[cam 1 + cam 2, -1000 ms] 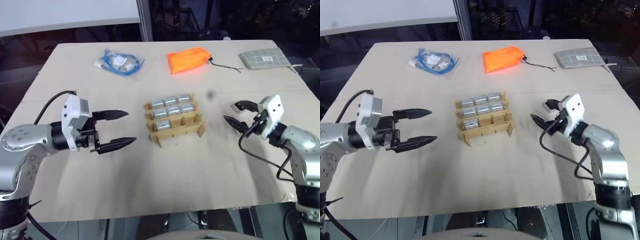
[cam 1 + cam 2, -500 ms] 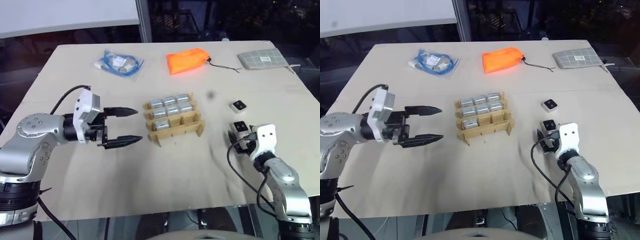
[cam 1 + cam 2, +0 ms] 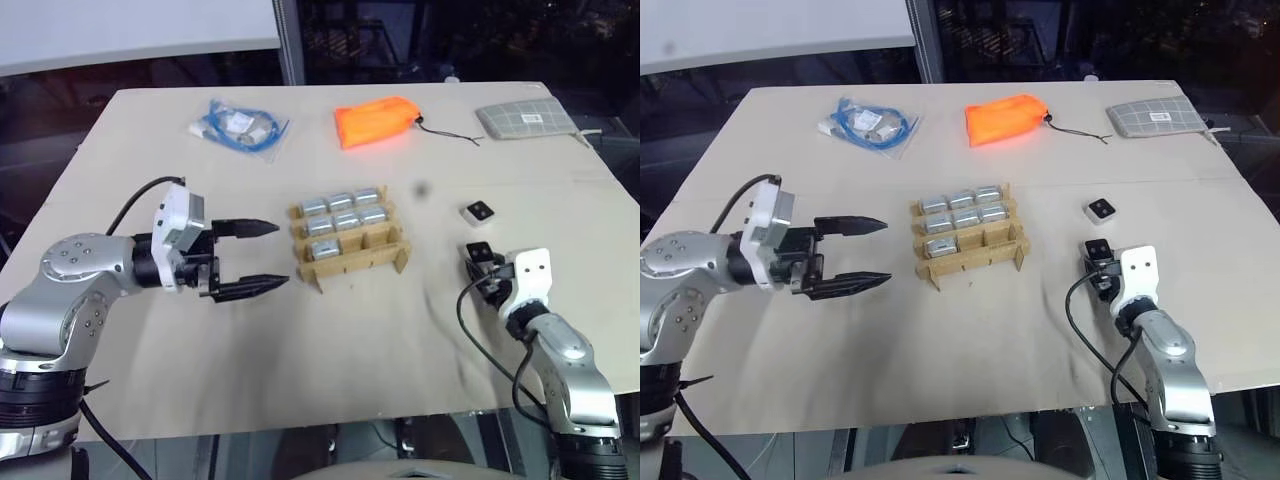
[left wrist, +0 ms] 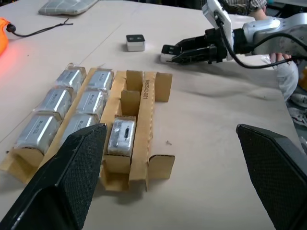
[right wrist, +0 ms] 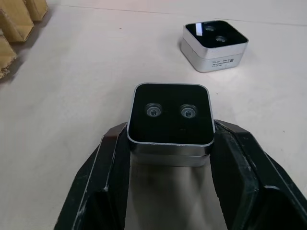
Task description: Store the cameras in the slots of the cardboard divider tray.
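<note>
1. Pale matt board table (image 3: 300, 360); dark room behind it.
2. Right gripper (image 5: 170, 143) closed on camera (image 5: 171, 120), right of tray; smooth metal block, glossy black face.
3. Left gripper (image 3: 262, 258) wide open, empty, left of corrugated cardboard tray (image 3: 348, 240); seven cameras slotted.
4. Second camera (image 3: 479, 212) beyond the first.

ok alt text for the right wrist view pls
The right gripper has its two black fingers closed against the sides of a small silver camera on the table. A second camera lies apart, beyond it.
</note>
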Robot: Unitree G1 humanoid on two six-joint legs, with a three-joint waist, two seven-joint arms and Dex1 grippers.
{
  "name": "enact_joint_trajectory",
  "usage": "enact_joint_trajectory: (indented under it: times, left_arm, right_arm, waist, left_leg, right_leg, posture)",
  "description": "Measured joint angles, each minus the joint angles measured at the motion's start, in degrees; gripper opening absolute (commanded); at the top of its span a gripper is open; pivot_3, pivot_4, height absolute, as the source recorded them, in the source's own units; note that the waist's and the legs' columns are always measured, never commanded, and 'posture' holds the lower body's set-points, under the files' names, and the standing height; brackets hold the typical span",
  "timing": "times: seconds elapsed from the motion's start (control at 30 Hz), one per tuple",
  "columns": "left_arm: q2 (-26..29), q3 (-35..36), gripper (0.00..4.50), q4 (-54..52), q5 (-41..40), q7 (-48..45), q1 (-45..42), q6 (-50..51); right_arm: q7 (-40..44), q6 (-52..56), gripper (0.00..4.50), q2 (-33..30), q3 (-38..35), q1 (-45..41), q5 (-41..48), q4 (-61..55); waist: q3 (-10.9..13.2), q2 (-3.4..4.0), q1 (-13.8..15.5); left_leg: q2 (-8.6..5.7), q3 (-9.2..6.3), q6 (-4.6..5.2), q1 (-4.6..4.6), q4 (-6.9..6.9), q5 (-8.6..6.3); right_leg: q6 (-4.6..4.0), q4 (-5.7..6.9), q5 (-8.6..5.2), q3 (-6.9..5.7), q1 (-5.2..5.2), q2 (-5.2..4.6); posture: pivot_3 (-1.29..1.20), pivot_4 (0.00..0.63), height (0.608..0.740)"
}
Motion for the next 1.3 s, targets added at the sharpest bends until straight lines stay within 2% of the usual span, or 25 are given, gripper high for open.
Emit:
enact_joint_trajectory:
  times: [0.17,0.37,0.47,0.57,0.8,1.1,1.13,1.17,1.3]
  left_arm:
    - [-3.8,1.0,4.50,-1.5,-6.0,5.7,0.0,6.3]
    - [-11.8,-0.3,4.50,-4.7,-17.5,13.7,0.6,16.5]
    - [-12.1,-2.0,4.50,-4.7,-18.1,14.2,0.5,18.0]
    - [-11.8,-4.1,4.50,-4.0,-16.9,13.1,-0.1,18.4]
    - [-12.1,-5.1,4.50,-3.7,-16.1,12.2,-0.3,18.6]
    - [-13.3,-6.7,4.50,-4.0,-15.9,12.6,0.0,18.7]
    - [-13.3,-6.7,3.98,-4.1,-15.9,12.6,0.0,18.7]
    - [-13.2,-6.7,3.68,-4.1,-15.9,12.5,0.0,18.7]
    - [-13.2,-6.8,1.74,-4.2,-15.9,11.9,0.0,18.7]
  right_arm:
    - [3.5,-7.0,1.82,-3.6,3.1,-1.9,-2.2,0.3]
    - [14.3,-27.4,1.82,-12.6,13.0,-9.6,-8.7,-1.7]
    - [17.7,-39.3,1.82,-16.2,18.0,-13.4,-14.0,0.3]
    - [18.3,-50.2,1.82,-17.0,20.7,-18.1,-18.5,4.2]
    - [16.6,-64.0,1.82,-15.5,25.0,-24.9,-24.7,9.5]
    - [15.6,-67.6,1.82,-13.4,28.0,-27.3,-26.4,11.7]
    - [15.6,-67.6,1.82,-13.4,28.0,-27.3,-26.5,11.7]
    - [15.5,-67.6,1.82,-13.4,28.0,-27.3,-26.5,11.7]
    - [15.4,-67.5,1.82,-13.4,28.0,-27.3,-26.6,11.7]
  waist:
    - [0.0,0.01,-0.1]
    - [0.0,-0.04,0.0]
    - [0.0,-0.09,0.1]
    - [0.0,-0.11,0.0]
    - [0.0,-0.12,0.0]
    - [0.1,-0.12,0.1]
    - [0.1,-0.12,0.1]
    - [0.1,-0.12,0.1]
    - [0.1,-0.12,0.1]
  left_leg:
    - [0.01,-0.02,0.01,-0.01,0.08,-0.01]
    - [0.03,-0.10,0.02,-0.06,0.30,-0.01]
    - [0.00,-0.11,0.02,-0.07,0.38,-0.01]
    - [0.00,-0.09,0.01,-0.07,0.44,0.00]
    - [0.03,-0.10,0.00,-0.08,0.44,0.00]
    - [0.04,-0.10,0.00,-0.07,0.46,0.01]
    - [0.03,-0.10,0.00,-0.08,0.46,0.01]
    - [0.03,-0.10,0.00,-0.08,0.46,0.01]
    - [0.03,-0.10,0.00,-0.07,0.46,0.01]
  right_leg:
    - [0.01,0.04,0.00,0.02,0.00,0.00]
    - [0.02,0.11,0.00,-0.03,0.01,0.02]
    - [0.01,0.13,0.00,-0.05,0.04,0.01]
    - [0.01,0.15,0.00,-0.03,0.03,0.02]
    - [0.00,0.18,0.00,-0.05,0.03,0.01]
    - [-0.01,0.21,0.01,-0.05,0.03,0.00]
    - [-0.01,0.20,0.01,-0.05,0.03,-0.01]
    - [-0.01,0.21,0.01,-0.05,0.03,-0.02]
    - [-0.01,0.21,0.01,-0.05,0.03,-0.01]
  posture:
    - [0.00,0.150,0.740]
    - [0.00,0.150,0.740]
    - [0.00,0.150,0.740]
    - [0.00,0.150,0.740]
    - [0.00,0.150,0.740]
    - [0.00,0.150,0.740]
    - [0.00,0.150,0.740]
    - [0.00,0.150,0.740]
    - [0.00,0.150,0.740]
